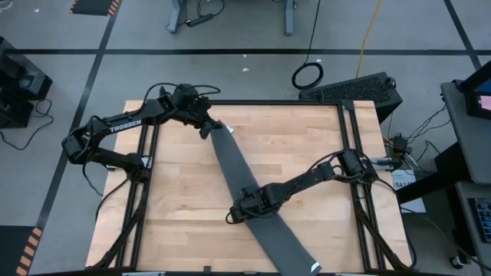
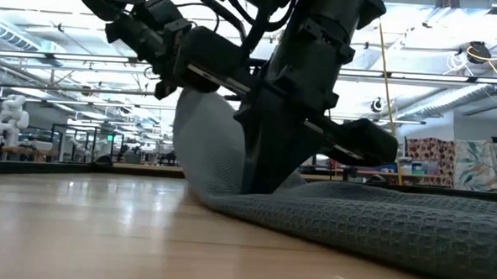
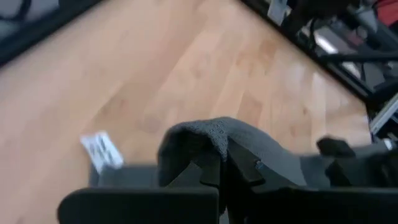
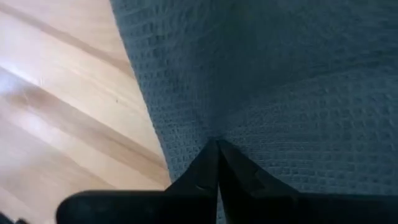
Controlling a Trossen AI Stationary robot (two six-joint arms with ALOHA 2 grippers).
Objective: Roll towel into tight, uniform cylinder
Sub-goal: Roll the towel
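Towel (image 1: pixel 245 192): dark grey waffle-weave cloth, folded into a long narrow strip, lying diagonally across the wooden counter (image 1: pixel 307 146) from the far left area to the near edge right of centre. A small white tag (image 1: pixel 314 267) shows at the near end; another white tag (image 3: pixel 101 150) shows in the left wrist view beside the far end.

Left claw (image 1: pixel 209 126): at the far end of the strip, fingers together and clamped on the towel, whose end is raised off the counter and drapes over the fingertips (image 3: pixel 214 165).

Right claw (image 1: pixel 244 205): at mid-strip, fingers together and pinching the towel fabric at its left edge; the cloth fills most of the right wrist view (image 4: pixel 280 93).

Low view: towel (image 2: pixel 379 217) rises from the counter (image 2: pixel 101 234) into a fold beneath both arms.
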